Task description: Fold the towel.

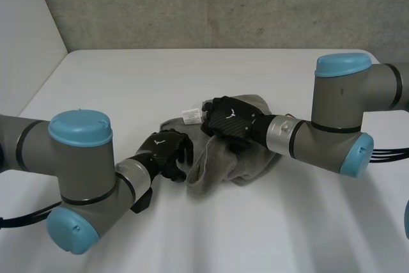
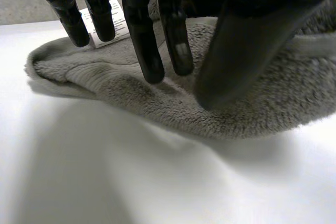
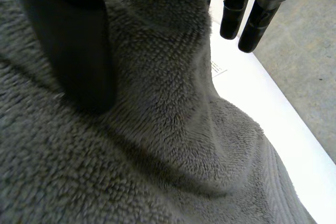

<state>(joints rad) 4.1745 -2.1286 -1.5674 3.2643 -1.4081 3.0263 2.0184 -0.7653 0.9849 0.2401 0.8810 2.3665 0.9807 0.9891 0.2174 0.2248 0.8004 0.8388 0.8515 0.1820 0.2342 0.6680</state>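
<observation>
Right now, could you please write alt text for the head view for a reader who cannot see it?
A bunched grey towel lies in the middle of a white table, with the right hand on top of it gripping the cloth and the left hand touching its near edge. A white label sticks out beside the right hand.

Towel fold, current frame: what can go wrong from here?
1. The towel is bunched in a heap rather than flat, so folding now would likely trap the creases.
2. The right hand pinches a ridge on top of the heap, not a corner, so a lift may only tent it.
3. The left hand merely rests straight fingers on the towel's edge, which may slide out if the right pulls.
</observation>
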